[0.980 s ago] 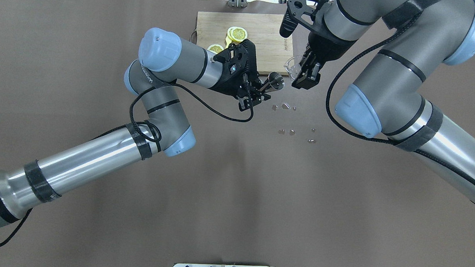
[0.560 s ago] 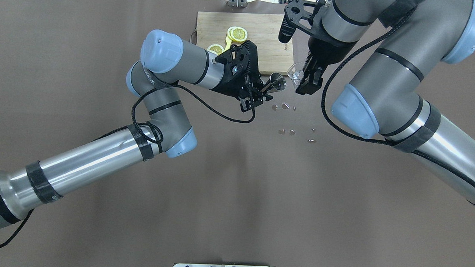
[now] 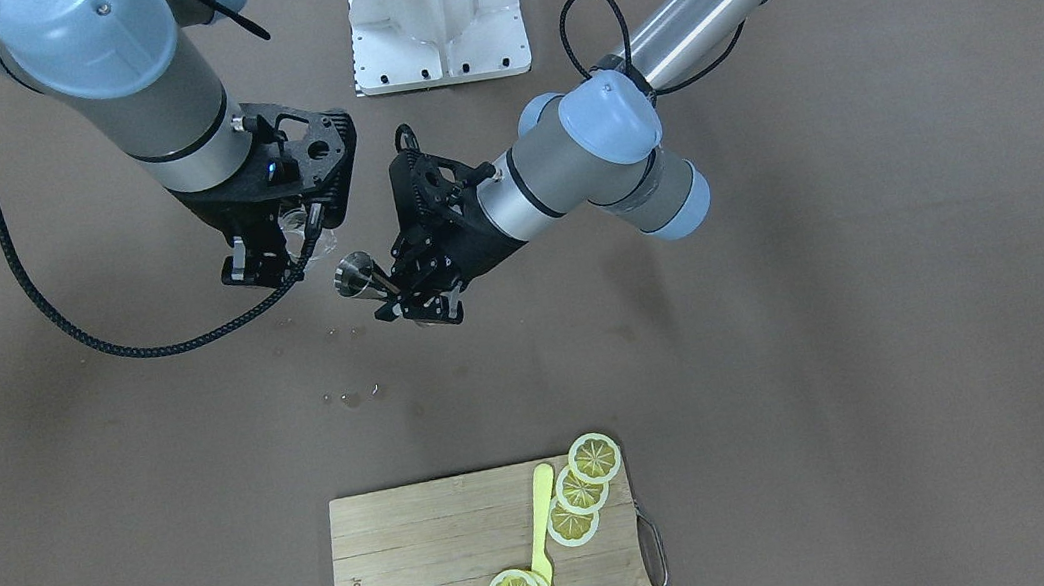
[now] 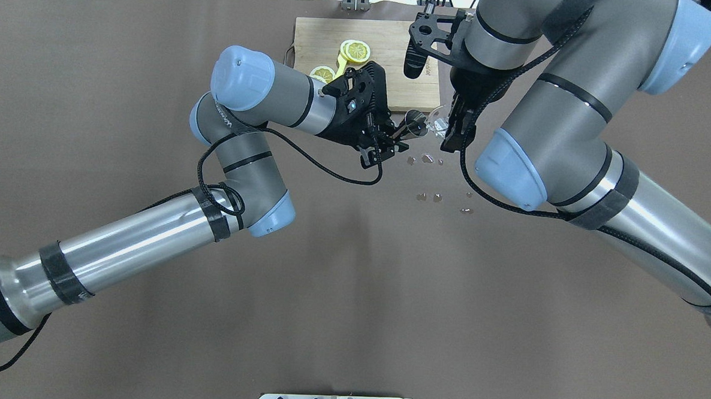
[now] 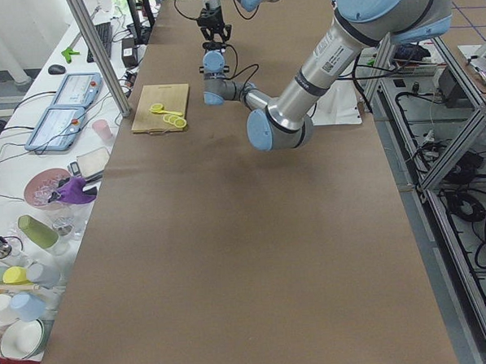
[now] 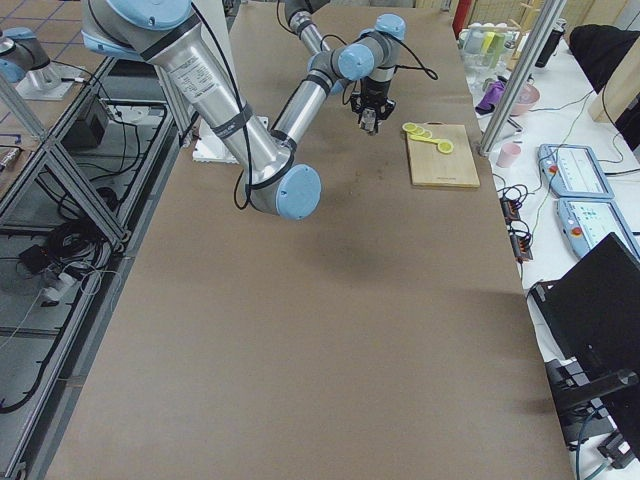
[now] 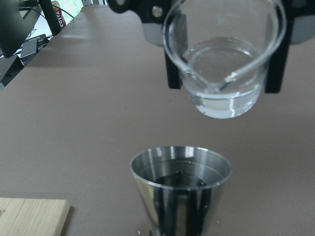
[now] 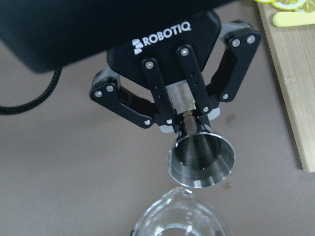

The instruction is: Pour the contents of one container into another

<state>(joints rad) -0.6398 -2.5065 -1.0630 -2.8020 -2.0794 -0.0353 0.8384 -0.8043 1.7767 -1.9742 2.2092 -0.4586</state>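
Observation:
A steel jigger hangs above the table, and my left gripper is shut on its narrow lower part. The left wrist view shows its open mouth, dark inside. A clear glass beaker holding some clear liquid sits in my right gripper, which is shut on it. The beaker hovers just above and beyond the jigger, spout toward it, black fingers on either side. From the front, the jigger and the beaker nearly touch.
A wooden cutting board with lemon slices and a yellow spoon lies at the far edge behind both grippers. Small droplets dot the brown table under and right of the jigger. Cups and bowls stand off the table's far side.
My right gripper has moved the beaker a little, and it is right beside and above the jigger. The left arm and the jigger have barely moved.

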